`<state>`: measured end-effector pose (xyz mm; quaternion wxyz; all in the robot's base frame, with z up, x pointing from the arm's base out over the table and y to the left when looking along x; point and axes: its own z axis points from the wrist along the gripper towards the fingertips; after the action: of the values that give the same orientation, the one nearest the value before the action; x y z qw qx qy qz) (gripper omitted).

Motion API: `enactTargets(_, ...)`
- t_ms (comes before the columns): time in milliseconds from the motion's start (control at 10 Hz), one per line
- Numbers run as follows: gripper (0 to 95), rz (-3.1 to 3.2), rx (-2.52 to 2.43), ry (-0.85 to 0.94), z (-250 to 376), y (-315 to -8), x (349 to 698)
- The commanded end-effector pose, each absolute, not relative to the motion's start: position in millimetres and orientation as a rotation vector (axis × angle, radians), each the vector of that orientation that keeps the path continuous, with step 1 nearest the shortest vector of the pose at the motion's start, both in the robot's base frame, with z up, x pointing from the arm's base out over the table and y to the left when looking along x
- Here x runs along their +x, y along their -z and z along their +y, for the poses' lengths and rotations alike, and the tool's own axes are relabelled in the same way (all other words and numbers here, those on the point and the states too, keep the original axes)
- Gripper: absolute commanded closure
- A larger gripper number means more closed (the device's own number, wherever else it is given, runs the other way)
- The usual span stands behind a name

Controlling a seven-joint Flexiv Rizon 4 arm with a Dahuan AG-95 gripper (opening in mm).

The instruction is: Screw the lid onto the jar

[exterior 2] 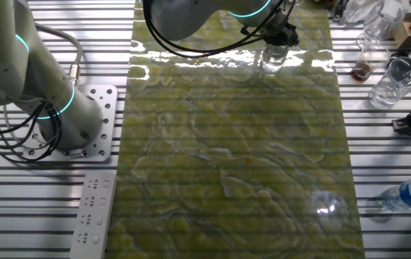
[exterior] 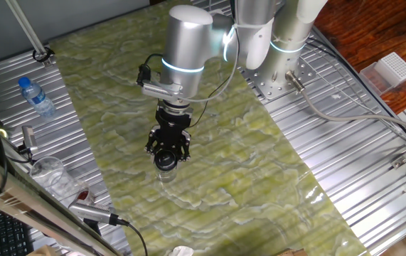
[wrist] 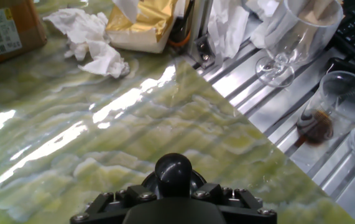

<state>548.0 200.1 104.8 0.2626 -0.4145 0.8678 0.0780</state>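
The jar (exterior 2: 272, 62) is a small clear glass jar standing upright on the green marbled mat (exterior 2: 234, 158) near its far edge; it also shows in both fixed views (exterior: 166, 171) under the hand. My gripper (exterior: 167, 156) comes down at a slant onto the jar's top (exterior 2: 276, 44). Its fingers close round the jar's mouth, where the lid sits. In the hand view a round glossy black lid (wrist: 173, 172) shows low in the centre, just ahead of the gripper body (wrist: 173, 205). The fingertips themselves are hidden.
A blue-capped water bottle (exterior 2: 409, 194) and a clear cup (exterior 2: 394, 78) lie on the metal slats beside the mat. A stemmed glass (wrist: 287, 38), a glass with brown residue (wrist: 327, 107), crumpled tissue (wrist: 95, 38) and a box (wrist: 4, 30) stand beyond the mat's edge.
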Motion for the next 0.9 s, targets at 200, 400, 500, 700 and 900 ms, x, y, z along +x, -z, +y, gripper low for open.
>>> enactTargets(200,38.0,2.35,-1.106,-0.159,195.6,-103.3,552.4)
enactTargets(400,19.0,2.348,-1.113,-0.154,195.6,-103.4,552.6)
enactTargets(500,19.0,2.346,-1.117,-0.145,195.5,-103.5,552.8)
enactTargets(700,19.0,2.344,-1.119,-0.141,194.6,-104.3,553.6)
enactTargets(900,0.0,2.352,-1.109,-0.141,193.4,-104.9,553.4)
